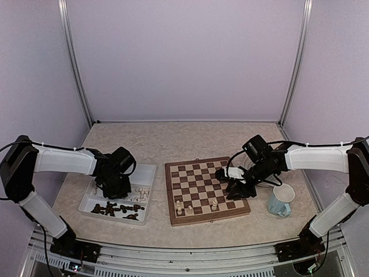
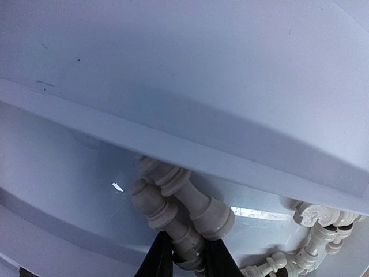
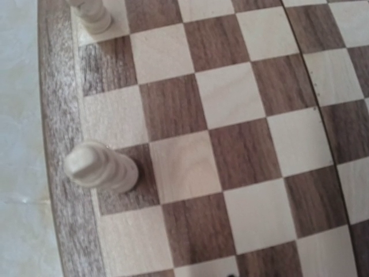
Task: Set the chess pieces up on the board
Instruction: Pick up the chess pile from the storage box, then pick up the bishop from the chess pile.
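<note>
Four cream chess pieces point(image 1: 189, 209) stand along the near edge of the board point(image 1: 199, 173). Over the white tray point(image 1: 151, 172) the left gripper point(image 2: 191, 261) is clenched on a cream piece point(image 2: 164, 216) lying flat. The right gripper point(image 1: 233, 189) hangs above the board, and I cannot tell whether it is released or clenched.

Table point(image 1: 173, 138) bears tray point(image 1: 145, 173), board point(image 1: 196, 179), mug point(image 1: 281, 201) (pale blue).

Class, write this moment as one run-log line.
left claw: gripping pale piece in white tray | right claw: above board, grip unclear | visible standing pieces: four, pale
</note>
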You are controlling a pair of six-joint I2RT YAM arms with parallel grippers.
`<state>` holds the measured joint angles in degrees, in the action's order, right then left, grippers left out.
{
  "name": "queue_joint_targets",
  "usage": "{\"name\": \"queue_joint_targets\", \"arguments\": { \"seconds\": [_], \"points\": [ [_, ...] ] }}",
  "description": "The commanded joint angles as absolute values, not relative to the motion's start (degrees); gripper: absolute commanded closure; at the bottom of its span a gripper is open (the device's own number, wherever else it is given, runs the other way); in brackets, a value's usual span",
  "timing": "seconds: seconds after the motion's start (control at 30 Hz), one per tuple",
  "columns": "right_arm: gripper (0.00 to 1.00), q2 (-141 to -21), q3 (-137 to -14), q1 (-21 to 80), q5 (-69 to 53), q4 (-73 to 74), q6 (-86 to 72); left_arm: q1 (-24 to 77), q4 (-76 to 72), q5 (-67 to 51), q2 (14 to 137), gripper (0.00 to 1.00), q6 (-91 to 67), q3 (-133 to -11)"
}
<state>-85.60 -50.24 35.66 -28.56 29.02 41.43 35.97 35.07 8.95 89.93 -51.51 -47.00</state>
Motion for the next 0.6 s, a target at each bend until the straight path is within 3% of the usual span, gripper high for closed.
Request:
{"name": "queue_joint_targets", "arguments": {
  "seconds": [0.0, 0.27, 0.57],
  "points": [
    [0.69, -86.7, -50.7, 35.9, -29.7, 29.8, 41.4, 36.3, 41.4, 9.0, 88.5, 0.82, -49.2, -49.1],
    [0.69, -87.4, -52.6, 36.2, -30.2, 31.4, 42.0, 38.2, 49.6, 12.3, 82.7, 0.87, -44.5, -55.5],
    [0.72, -87.2, -58.4, 36.2, -32.1, 29.7, 37.8, 47.2, 40.3, 15.0, 78.5, 0.97, -27.3, -55.9]
  ]
}}
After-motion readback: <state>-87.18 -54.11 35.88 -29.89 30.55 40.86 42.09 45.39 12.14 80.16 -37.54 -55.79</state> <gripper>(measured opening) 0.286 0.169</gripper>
